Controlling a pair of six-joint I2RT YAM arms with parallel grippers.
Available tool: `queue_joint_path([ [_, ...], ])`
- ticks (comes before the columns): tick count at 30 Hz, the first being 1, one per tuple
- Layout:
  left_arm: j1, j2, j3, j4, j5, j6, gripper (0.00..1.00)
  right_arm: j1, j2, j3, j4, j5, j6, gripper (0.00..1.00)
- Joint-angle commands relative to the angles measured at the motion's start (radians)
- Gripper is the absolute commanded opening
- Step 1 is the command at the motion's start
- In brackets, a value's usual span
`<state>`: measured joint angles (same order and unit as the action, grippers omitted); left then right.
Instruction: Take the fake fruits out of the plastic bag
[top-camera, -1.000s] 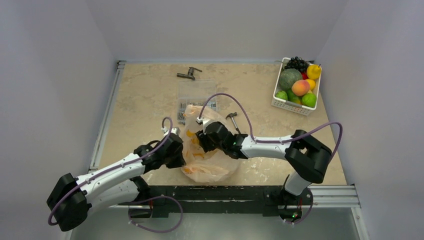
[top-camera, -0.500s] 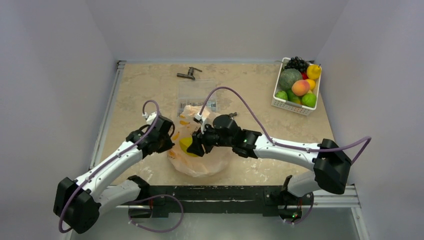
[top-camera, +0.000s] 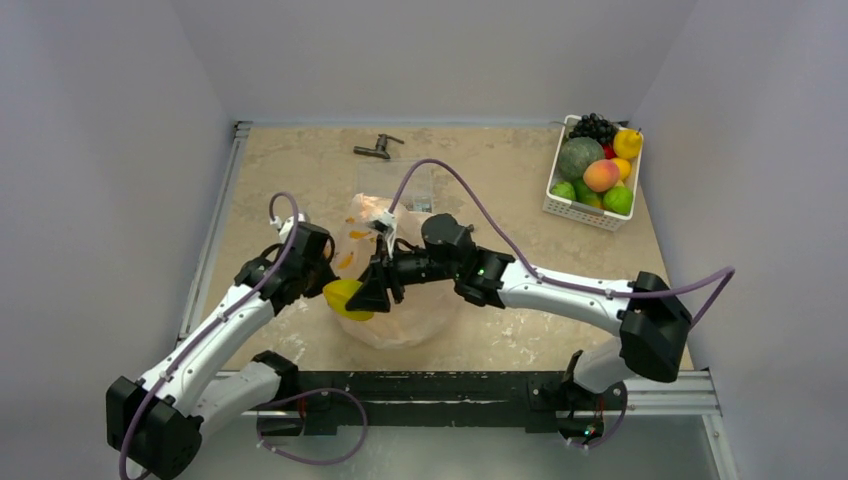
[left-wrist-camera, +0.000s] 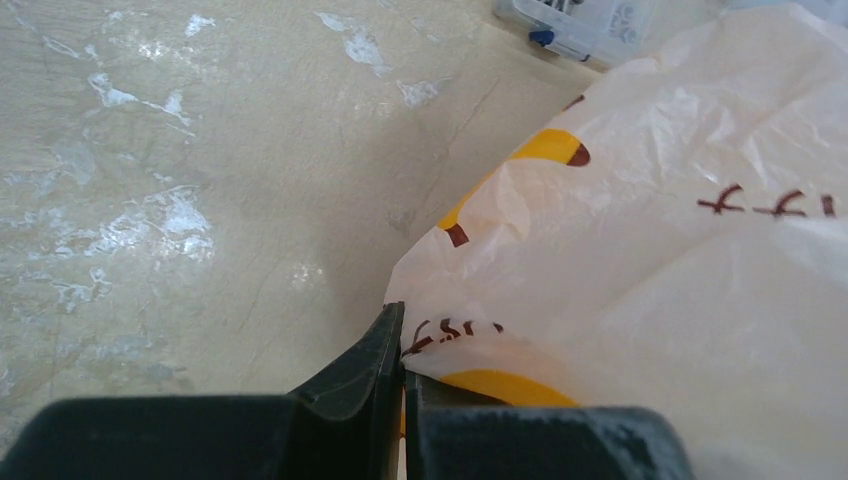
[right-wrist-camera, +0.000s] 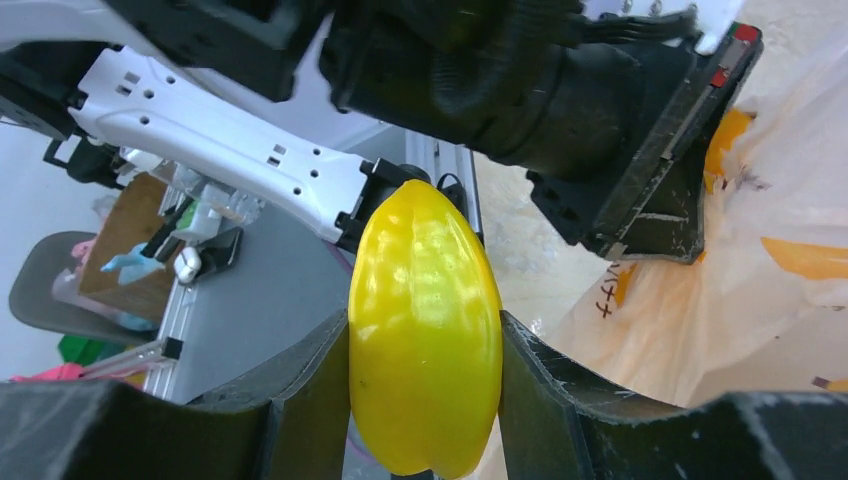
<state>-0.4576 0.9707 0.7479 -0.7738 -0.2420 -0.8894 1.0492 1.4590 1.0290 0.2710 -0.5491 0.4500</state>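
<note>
At the left, the left gripper (left-wrist-camera: 401, 345) had its jaws pressed together on a fold of the plastic bag (left-wrist-camera: 650, 250), pinning the bag's left edge. Just right of it, the right gripper (right-wrist-camera: 425, 345) was clamped on a glossy yellow fake fruit (top-camera: 346, 298), one finger on each flank. The fruit hung at the bag's left opening and seemed clear of the film. The rest of the bag lay crumpled on the table (top-camera: 280, 190) beneath the right wrist; whether more fruits sat inside could not be told. The step in hand looked like carrying this fruit out. The next move would call for swinging it away from the bag, to bare table or perhaps the white basket (top-camera: 575, 208) at far right, then parting the fingers.
</note>
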Motion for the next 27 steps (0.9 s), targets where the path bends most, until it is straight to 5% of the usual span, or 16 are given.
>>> queue_joint_path([
  [1,0.01,-0.089,0.015,0.002,0.06,0.014,0.0,-0.001,0.065,0.076,-0.024,-0.019,0.045,0.07],
  [7,0.01,-0.167,0.002,-0.013,0.022,0.024,0.0,0.009,0.187,0.144,-0.155,-0.171,-0.013,0.07],
  [20,0.036,-0.085,0.053,-0.085,-0.188,-0.067,0.0,0.057,-0.028,0.171,-0.234,-0.286,-0.157,0.05],
  [25,0.059,-0.084,0.113,-0.149,-0.256,-0.058,0.01,0.021,-0.181,0.186,-0.293,0.048,-0.165,0.0],
  [27,0.06,-0.089,0.131,-0.169,-0.258,-0.048,0.21,-0.028,-0.234,0.178,-0.281,0.132,-0.15,0.0],
])
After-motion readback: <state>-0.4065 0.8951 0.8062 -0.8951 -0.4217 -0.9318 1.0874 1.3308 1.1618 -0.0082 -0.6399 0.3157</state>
